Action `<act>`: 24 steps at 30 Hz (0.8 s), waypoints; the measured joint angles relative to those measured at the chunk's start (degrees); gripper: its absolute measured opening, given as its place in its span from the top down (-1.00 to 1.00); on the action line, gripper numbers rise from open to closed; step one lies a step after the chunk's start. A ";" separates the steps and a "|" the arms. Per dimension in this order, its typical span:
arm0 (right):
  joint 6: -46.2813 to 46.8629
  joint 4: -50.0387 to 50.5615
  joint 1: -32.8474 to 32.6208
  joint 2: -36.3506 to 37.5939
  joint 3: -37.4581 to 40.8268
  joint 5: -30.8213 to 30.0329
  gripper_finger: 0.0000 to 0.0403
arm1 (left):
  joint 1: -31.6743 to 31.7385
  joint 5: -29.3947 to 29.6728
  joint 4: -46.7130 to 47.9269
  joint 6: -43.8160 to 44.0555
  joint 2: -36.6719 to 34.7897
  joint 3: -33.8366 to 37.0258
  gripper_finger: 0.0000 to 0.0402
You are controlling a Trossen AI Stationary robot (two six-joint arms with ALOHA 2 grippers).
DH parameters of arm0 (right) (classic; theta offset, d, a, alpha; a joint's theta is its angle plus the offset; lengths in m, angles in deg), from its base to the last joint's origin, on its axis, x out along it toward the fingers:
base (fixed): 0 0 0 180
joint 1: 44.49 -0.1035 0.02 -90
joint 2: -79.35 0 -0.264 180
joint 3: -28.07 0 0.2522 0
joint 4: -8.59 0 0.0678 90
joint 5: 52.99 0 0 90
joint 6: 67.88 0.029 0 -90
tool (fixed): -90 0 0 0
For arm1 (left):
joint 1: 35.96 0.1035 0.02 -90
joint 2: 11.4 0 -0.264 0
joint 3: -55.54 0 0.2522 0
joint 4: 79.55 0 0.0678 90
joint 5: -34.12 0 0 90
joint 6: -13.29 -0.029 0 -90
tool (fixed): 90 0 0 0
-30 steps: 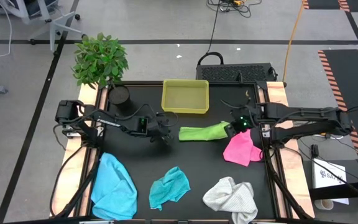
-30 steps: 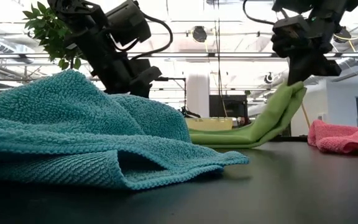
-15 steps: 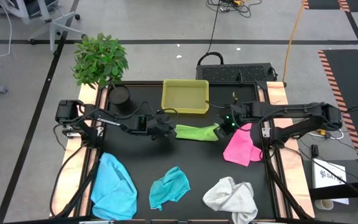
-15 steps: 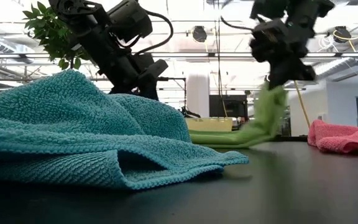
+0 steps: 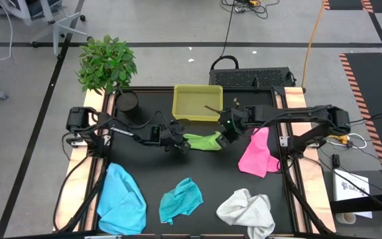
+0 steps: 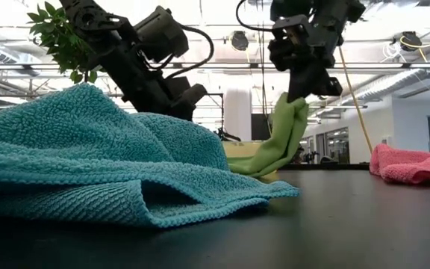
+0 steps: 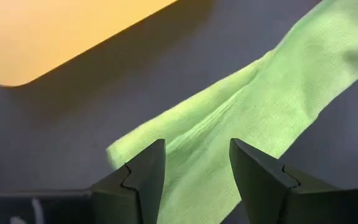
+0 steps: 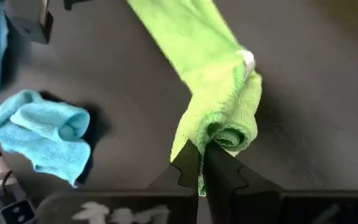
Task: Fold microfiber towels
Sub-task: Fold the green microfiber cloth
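Fold in progress: the right pincer (image 5: 227, 130) is clenched on one end of the lime green towel (image 5: 203, 141) and holds it raised above the bench (image 5: 211, 169), just in front of the yellow-green tray (image 5: 197, 103) at the back edge.
What has just changed: that end has travelled from the right side of the bench toward its middle, so the towel now doubles over itself instead of lying stretched out.
Low view: the lime green towel (image 6: 282, 142) hangs steeply from the right pincer (image 6: 298, 88), its lower part on the bench.
Left pincer: the left pincer (image 5: 178, 143) sits low at the towel's other end; its jaws stand apart over the cloth (image 7: 241, 118) and I judge it is pinning or guarding that end rather than gripping it.
Against the earlier frame: the towel looks much shorter from above, and the right arm reaches farther across the bench; the left arm has shifted only slightly.
Meaning for the task: a later fold of this towel is about halfway over; the lifted end is not yet laid down.
Other towels: pink towel (image 5: 256, 154) near the right edge, light blue towel (image 5: 121, 198) at the front left corner, teal towel (image 5: 180, 200) at the front middle, white towel (image 5: 247, 211) toward the front right; all lie crumpled, unfolded.
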 joint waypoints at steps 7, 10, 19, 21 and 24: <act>-0.05 -1.82 0.97 -0.01 0.00 0.13 1.00 | 0.00 -0.45 -0.37 -0.47 0.35 -0.06 0.10; -0.05 -2.15 1.63 0.51 0.00 0.09 1.00 | 0.00 -0.45 0.53 -0.65 0.35 -0.06 0.10; 0.16 -3.94 1.66 0.66 0.00 0.96 1.00 | 0.00 0.38 -0.28 -0.38 3.19 -0.08 0.10; 0.90 -5.00 1.66 0.64 0.00 1.53 1.00 | 0.00 0.00 -0.18 -0.37 4.51 -0.06 0.10; 1.02 -7.31 1.64 0.64 0.00 2.01 1.00 | 0.08 0.01 -1.37 -0.58 5.26 -0.08 0.10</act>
